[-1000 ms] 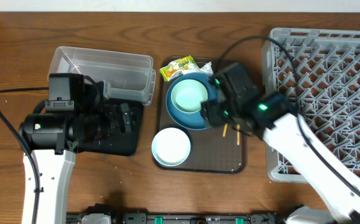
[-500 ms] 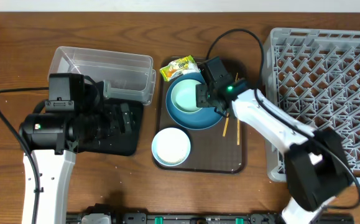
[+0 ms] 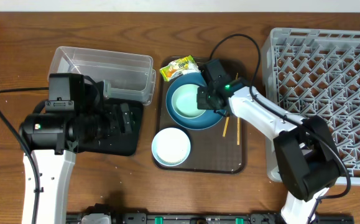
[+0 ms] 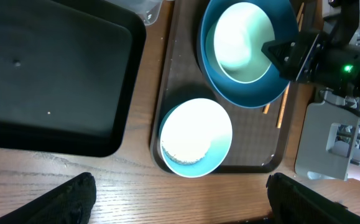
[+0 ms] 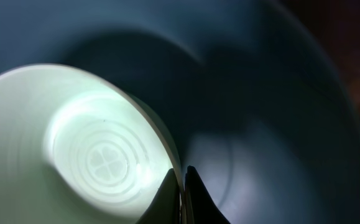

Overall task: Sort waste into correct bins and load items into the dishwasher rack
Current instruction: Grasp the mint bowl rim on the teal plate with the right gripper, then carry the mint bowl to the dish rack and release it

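- Looking down from overhead, the right end effector (image 3: 203, 99) sits on the right rim of the small mint-green bowl (image 3: 184, 99). That bowl rests inside the large blue bowl (image 3: 195, 118) on the brown tray (image 3: 207, 160).
- The left arm (image 3: 55, 124) hides most of the black tray (image 3: 122, 134) but not its own end effector. The clear tub (image 3: 102, 71) is just behind them.
- The snack wrapper (image 3: 178, 66) lies at the brown tray's back edge, right against the blue bowl.
- The chopsticks (image 3: 237, 132) are partly under the right arm.
- The white bowl (image 3: 171, 147) covers the tray's front left edge.
- The dishwasher rack (image 3: 329, 81) is cut off on the right. Only a thin strip of counter (image 3: 257, 93) lies between it and the brown tray.
- From the left wrist, the left end effector (image 4: 180, 186) is spread wide and holds nothing. Its dark fingers (image 4: 74, 199) are blurry at the bottom corners.
- The black tray is cut off at the left and top. It has tiny pale specks, too small to name.
- The white bowl is too bright inside to make out.
- Bare counter lies in front of both trays.
- From the right wrist, two thin fingertips (image 5: 165, 198) pinch the mint-green bowl's rim between them. Blurry dark blue fills the rest.
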`<state>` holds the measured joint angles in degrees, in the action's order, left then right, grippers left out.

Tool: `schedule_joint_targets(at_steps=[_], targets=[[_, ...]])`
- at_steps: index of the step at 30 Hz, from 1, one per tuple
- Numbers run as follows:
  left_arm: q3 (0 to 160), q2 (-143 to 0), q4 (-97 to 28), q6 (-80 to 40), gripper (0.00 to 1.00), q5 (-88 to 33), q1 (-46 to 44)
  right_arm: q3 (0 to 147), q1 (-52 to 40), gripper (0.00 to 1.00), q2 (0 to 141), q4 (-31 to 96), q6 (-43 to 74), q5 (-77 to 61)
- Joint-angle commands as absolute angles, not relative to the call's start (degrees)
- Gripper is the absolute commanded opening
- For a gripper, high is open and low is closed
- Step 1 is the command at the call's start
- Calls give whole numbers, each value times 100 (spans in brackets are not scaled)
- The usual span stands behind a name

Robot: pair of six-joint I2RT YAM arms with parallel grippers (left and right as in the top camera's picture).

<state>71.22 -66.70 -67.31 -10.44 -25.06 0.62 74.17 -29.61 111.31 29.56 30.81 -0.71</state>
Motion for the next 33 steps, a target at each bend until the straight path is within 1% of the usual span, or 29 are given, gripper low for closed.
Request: schedule_joint_targets(at_steps=[1, 6, 11, 14, 20, 23, 25, 28, 33], targets=[[7212, -6654, -6744, -947, 90, -2434, 56, 7448, -2751, 1, 11024, 3011, 3107, -102], [7212, -6654, -6746, -947, 90, -2432, 56, 7448, -2674, 1, 10560, 3098, 2902, -113], [7212, -6654, -6746, -947, 90, -2434, 56, 7448, -2661, 1, 9467, 3514, 2731, 12], [7212, -6654, -6746, -950, 90, -2434, 56, 7448, -2596, 1, 8667, 4042, 2766, 1037], [7212, -6654, -6746, -950, 90, -2432, 56, 7448, -2268, 1, 7347, 5419, 3170, 4757], [7212, -6654, -6744, -947, 90, -2434, 56, 7448, -1874, 1, 7026, 5861, 3170, 5940], [7212, -6654, -6746, -950, 90, -2434, 56, 7446, -1538, 1, 6945, 6029, 3170, 6311], [7212, -6654, -6746, -947, 90, -2434, 56, 7443, -910, 1, 6958, 6154, 3168, 6482], [7212, -6654, -6744, -950, 90, -2434, 56, 7443, 152, 1, 7150, 5734, 3142, 6534]])
